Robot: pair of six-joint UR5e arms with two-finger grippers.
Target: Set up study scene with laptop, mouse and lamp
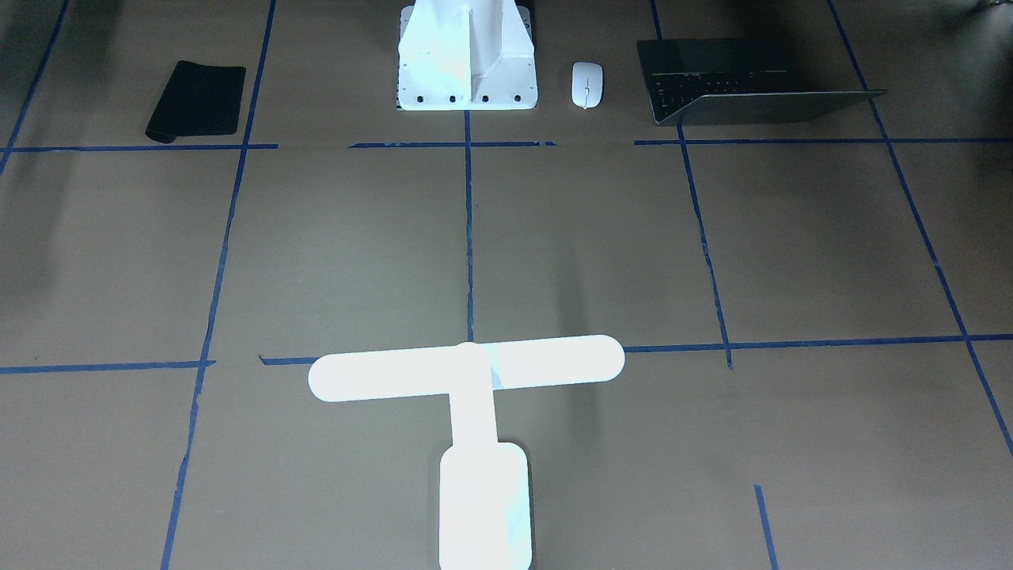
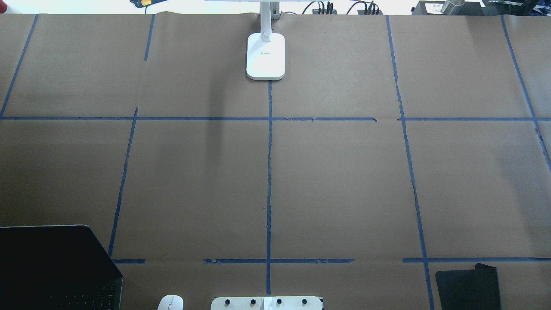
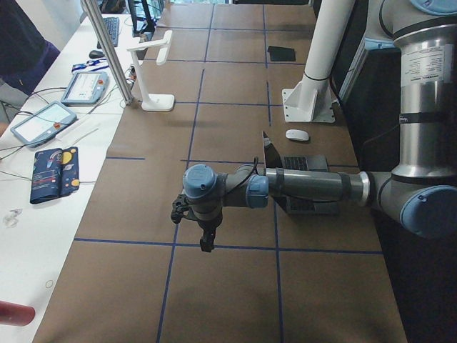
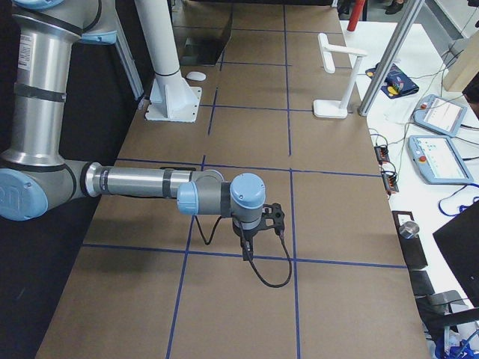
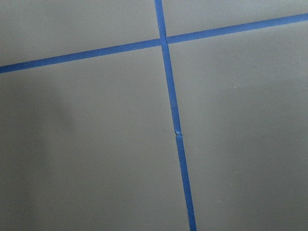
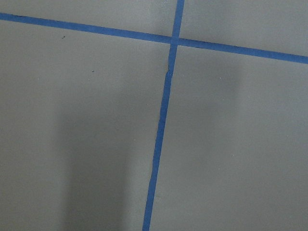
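Across my brown paper table (image 1: pixel 593 253), blue tape (image 1: pixel 468 237) is running in a grid, a black mat (image 1: pixel 196 100) is lying near my edge, and a white bolted pedestal (image 1: pixel 467 59) is standing mid-edge.

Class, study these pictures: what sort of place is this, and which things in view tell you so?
Most likely a robotics lab. The table is papered brown and gridded with blue tape, the robot's left arm and right arm reach over it, and control tablets lie alongside.
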